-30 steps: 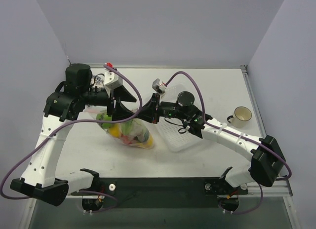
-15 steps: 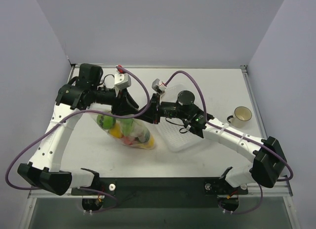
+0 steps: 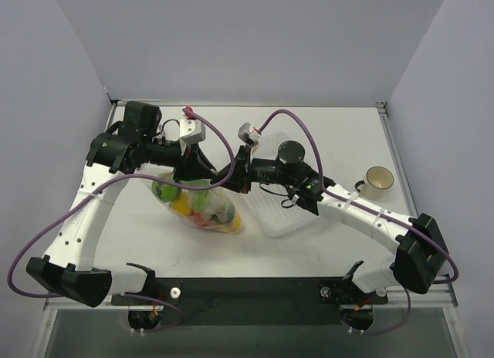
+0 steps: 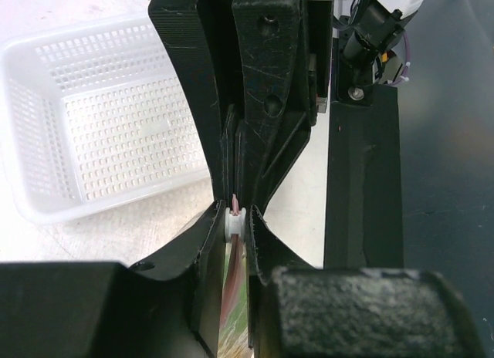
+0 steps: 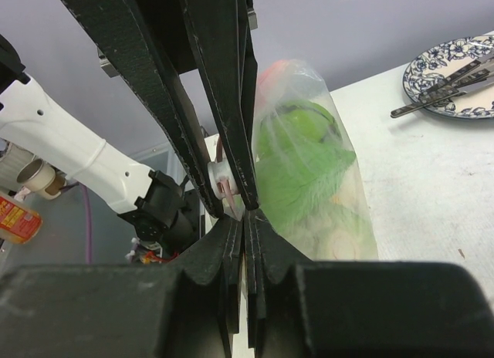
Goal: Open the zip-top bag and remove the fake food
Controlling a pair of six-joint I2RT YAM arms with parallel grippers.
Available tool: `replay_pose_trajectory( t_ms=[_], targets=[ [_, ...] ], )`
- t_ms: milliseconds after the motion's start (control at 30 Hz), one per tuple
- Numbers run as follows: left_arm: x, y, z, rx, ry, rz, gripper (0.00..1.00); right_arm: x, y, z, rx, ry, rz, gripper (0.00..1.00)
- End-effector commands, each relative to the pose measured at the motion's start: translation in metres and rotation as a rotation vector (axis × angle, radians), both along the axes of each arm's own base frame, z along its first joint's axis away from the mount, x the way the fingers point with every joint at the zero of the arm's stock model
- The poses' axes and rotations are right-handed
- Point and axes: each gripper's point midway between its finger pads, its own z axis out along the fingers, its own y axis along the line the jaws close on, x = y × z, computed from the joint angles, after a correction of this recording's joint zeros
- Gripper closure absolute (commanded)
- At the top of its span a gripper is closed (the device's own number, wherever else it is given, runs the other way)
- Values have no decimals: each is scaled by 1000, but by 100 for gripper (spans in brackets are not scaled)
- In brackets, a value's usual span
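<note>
The clear zip-top bag (image 3: 199,206) stands on the table, its pink zip edge raised between both grippers. The fake food (image 3: 207,210) is inside it, with green, yellow and red pieces showing; in the right wrist view a green piece (image 5: 299,169) presses against the plastic. My left gripper (image 4: 234,219) is shut on the white zip slider (image 4: 234,226). My right gripper (image 5: 245,216) is shut on the bag's top edge right beside the slider (image 5: 218,176). Seen from above, the left gripper (image 3: 215,175) and right gripper (image 3: 230,173) meet tip to tip over the bag's top corner.
A rigid white mesh tray (image 3: 284,207) lies just right of the bag, under the right arm. A mug (image 3: 379,180) stands at the far right. In the right wrist view a patterned plate (image 5: 457,71) holds cutlery.
My left gripper has moved down to the bag's top edge and closed on the zip slider. The right gripper has kept its hold and place.
</note>
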Motion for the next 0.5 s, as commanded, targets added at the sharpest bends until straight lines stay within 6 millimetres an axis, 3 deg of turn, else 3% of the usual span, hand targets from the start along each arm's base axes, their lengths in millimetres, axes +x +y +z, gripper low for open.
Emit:
replay_pose_trajectory(
  t_ms=[0,267,400,433,467],
  targets=[
    [-3,4,11,9,-77,-2,99,-7,-6,64,142,-147,26,100],
    [4,20,9,74,-126,45,100,7,-16,62,136,-143,-16,100],
    [35,60,-6,159,-194,161,100,18,-24,64,138,-143,-51,100],
    [43,80,-9,166,-167,222,100,21,-27,64,138,-146,-60,100],
    [46,88,-1,158,-201,226,100,21,-27,64,137,-143,-60,100]
  ],
)
